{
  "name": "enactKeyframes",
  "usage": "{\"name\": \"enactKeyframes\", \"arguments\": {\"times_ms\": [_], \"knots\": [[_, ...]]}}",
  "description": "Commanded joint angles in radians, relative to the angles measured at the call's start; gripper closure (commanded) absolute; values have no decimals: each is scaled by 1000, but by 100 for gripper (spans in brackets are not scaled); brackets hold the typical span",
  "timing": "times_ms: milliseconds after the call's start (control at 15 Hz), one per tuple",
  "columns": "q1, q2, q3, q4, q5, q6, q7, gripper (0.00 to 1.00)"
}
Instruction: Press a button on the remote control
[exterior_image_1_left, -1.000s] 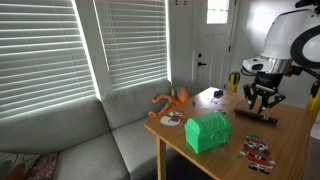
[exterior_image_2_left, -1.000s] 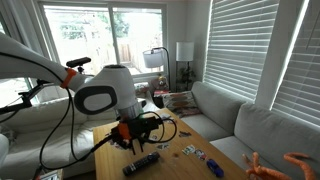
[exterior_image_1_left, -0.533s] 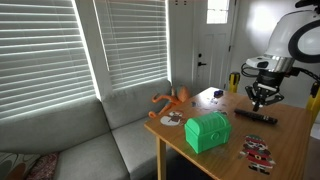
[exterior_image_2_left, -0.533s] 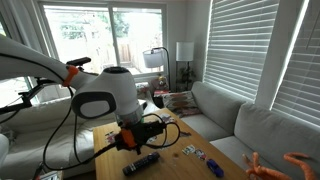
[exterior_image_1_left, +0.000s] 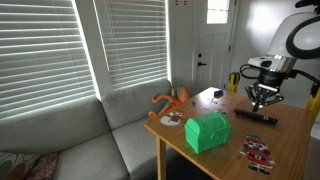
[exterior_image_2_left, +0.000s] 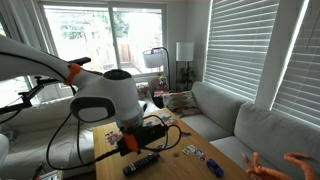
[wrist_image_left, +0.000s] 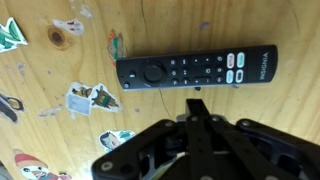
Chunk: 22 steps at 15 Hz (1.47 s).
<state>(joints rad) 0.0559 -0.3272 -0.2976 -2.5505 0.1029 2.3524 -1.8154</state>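
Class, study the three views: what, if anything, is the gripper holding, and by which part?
Nothing is held. The gripper, jaws closed together on nothing, hangs above the remote control, which lies flat on the table.

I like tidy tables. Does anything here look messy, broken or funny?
Nothing looks spilled or broken. The funny bit, seen in the wrist view, is the stickers stuck straight onto the wooden table, scattered beside the remote control. The remote itself lies flat and looks whole.
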Motion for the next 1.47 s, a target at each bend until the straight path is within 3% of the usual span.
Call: {"name": "enactKeyframes", "arguments": {"times_ms": [0, 1400], "knots": [[-23, 26, 7, 10, 43, -6, -49, 100], [-42, 123, 20, 73, 129, 10, -56, 100]]}}
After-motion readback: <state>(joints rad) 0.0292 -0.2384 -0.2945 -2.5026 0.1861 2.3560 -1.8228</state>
